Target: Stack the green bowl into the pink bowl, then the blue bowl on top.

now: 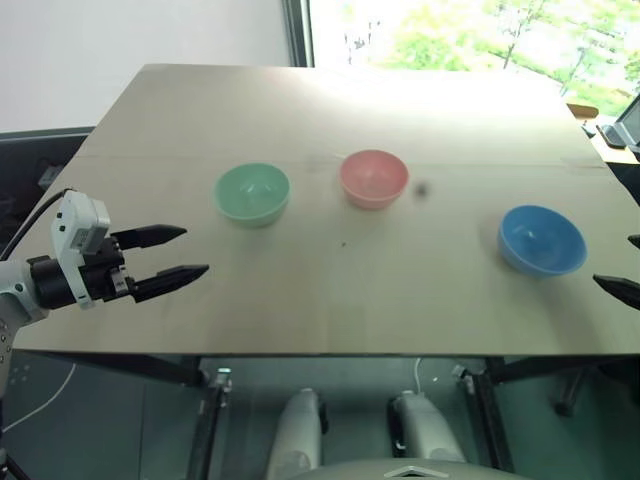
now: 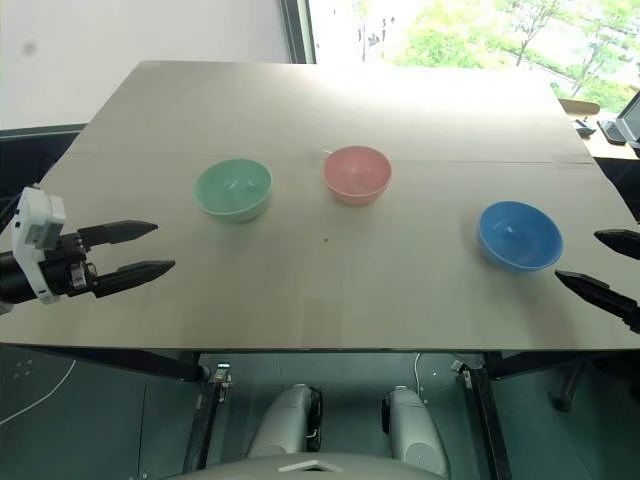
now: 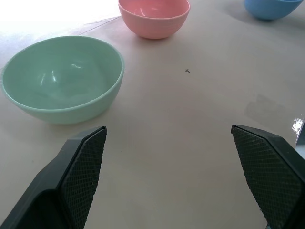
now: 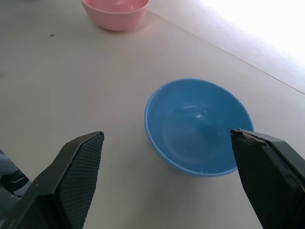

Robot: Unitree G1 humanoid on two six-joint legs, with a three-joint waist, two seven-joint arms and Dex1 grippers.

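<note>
Three bowls sit upright and apart on the light wooden table [image 1: 320, 290]. The green bowl [image 1: 252, 193] is at the left, the pink bowl [image 1: 373, 178] in the middle a little farther back, the blue bowl [image 1: 542, 239] at the right. My left gripper [image 1: 182, 253] hovers open and empty over the table's front left part, pointing toward the green bowl [image 3: 62, 78]. At the right edge my right gripper [image 2: 607, 262] is open and empty, just right of the blue bowl [image 4: 199, 125].
The table's front edge [image 1: 320, 355] runs just below both grippers. A small dark speck [image 1: 344, 242] lies on the table in front of the pink bowl. Beyond the far right corner stands another desk with items [image 1: 615, 130].
</note>
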